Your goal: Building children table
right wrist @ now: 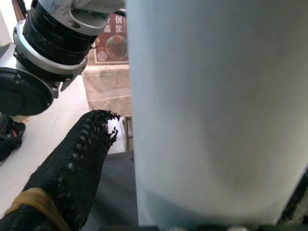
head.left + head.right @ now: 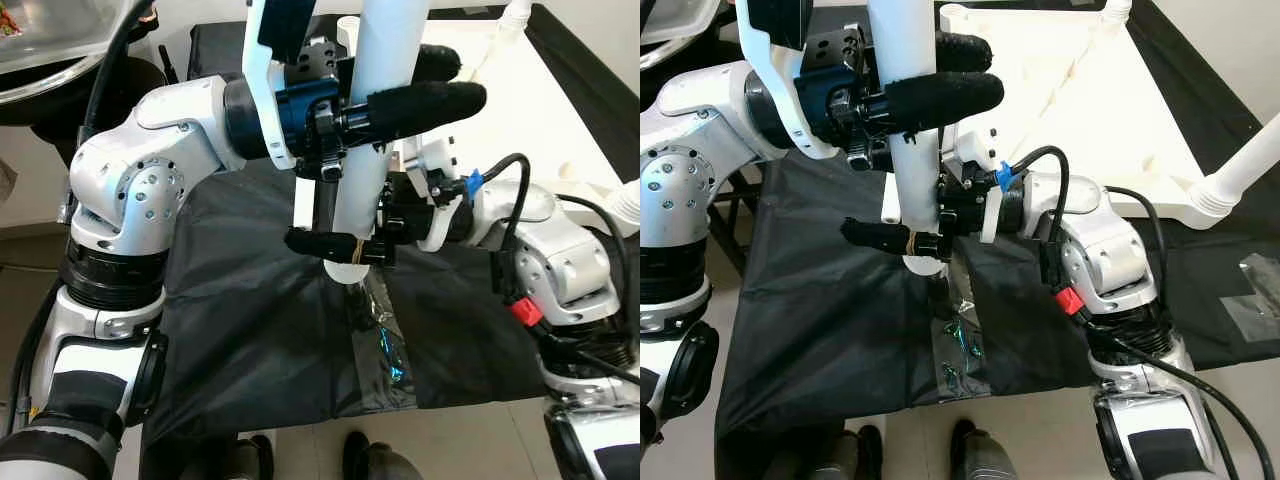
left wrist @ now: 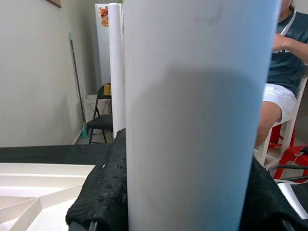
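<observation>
A white table leg (image 2: 385,60) stands upright over the black cloth, with both grippers at it. My left gripper (image 2: 440,82) is shut on its upper part, and the black fingers (image 3: 101,192) wrap its sides. Lower down, my right gripper (image 2: 345,232) is open around the same leg (image 1: 216,110) near its bottom end, one finger (image 1: 62,178) lying beside it. The white tabletop (image 2: 1090,90) lies upside down at the back right. Another leg (image 3: 115,72) stands upright on it.
A black cloth (image 2: 250,330) covers the work surface. A strip of clear plastic (image 2: 960,350) lies on it below the held leg. Another white leg (image 2: 1240,170) stands on the tabletop's corner at the right. A person (image 3: 284,72) sits beyond the table, and a folding chair (image 3: 101,115) stands by the wall.
</observation>
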Available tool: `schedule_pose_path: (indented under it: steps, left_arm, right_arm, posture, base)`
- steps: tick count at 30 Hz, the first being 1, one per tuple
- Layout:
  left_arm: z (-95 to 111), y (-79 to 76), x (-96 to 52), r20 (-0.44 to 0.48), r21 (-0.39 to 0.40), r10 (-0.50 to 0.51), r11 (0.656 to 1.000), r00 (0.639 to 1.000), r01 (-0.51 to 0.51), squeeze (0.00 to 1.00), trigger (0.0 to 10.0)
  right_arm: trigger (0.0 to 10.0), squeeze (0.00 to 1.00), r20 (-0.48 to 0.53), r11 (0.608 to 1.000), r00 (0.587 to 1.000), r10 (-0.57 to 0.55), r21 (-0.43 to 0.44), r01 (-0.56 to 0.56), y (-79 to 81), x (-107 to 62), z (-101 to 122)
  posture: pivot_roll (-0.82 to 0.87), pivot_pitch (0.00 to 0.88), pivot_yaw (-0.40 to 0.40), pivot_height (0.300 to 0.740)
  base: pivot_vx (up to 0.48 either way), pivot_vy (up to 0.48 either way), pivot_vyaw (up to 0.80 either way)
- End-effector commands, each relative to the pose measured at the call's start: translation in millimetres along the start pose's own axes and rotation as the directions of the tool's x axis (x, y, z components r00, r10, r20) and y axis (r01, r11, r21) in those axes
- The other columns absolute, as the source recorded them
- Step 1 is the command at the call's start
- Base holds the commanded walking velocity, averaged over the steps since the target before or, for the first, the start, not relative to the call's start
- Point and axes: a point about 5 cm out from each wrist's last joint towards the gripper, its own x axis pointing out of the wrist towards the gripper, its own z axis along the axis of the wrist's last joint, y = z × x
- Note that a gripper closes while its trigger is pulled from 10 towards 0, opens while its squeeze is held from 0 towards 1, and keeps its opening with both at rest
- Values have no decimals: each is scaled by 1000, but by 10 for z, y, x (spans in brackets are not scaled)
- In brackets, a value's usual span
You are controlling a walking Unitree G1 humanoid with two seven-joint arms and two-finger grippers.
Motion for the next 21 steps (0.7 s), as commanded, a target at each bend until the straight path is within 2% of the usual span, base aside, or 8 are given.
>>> schedule_pose_path:
  steps: [1, 2, 4, 5, 17, 18, 19, 21]
  left_arm:
    - [107, -205, 187, 58, 32, -137, 990, 989, 135, 0, 0]
    - [92, -184, 177, 54, 29, -141, 990, 989, 140, 0, 0]
    - [81, -166, 170, 53, 26, -142, 990, 989, 140, 0, 0]
    - [72, -142, 165, 51, 20, -141, 990, 989, 140, 0, 0]
    - [55, -108, 165, 35, 18, -145, 989, 989, 144, 0, 0]
    - [50, -92, 162, 30, 25, -122, 992, 992, 122, 86, 2784]
    - [40, -86, 143, 27, 3, -121, 993, 992, 121, 1000, 10000]
    - [34, -82, 129, 25, -14, -122, 992, 992, 123, 1000, 10000]
  right_arm:
    - [10000, 0, -1, 996, 996, 89, 27, -89, 132, 194, -56]
    - [3922, 0, 21, 996, 996, 83, 30, -84, 122, 197, -36]
    - [3922, 0, 36, 996, 996, 80, 32, -81, 112, 198, -23]
    - [0, 0, 46, 997, 996, 78, 24, -80, 101, 191, -7]
    - [0, 0, 45, 992, 992, 118, 27, -119, 139, 139, 12]
    - [0, 0, 41, 993, 993, 111, 27, -112, 138, 142, 6]
    - [0, 0, 37, 995, 995, 93, 27, -94, 127, 147, -3]
    - [0, 0, 34, 996, 996, 80, 28, -81, 120, 151, -10]
  posture:
    - [29, 218, -13, 740]
    - [30, 219, -13, 740]
    - [28, 216, -13, 740]
    - [25, 217, -14, 740]
    - [19, 208, -16, 740]
    - [18, 204, -15, 740]
    - [19, 202, -14, 740]
    - [19, 202, -14, 740]
  base:
    - [0, 0, 0]
    - [0, 0, 0]
    - [0, 0, 0]
    - [0, 0, 0]
    - [0, 0, 0]
    - [0, 0, 0]
    - [0, 0, 0]
    - [0, 0, 0]
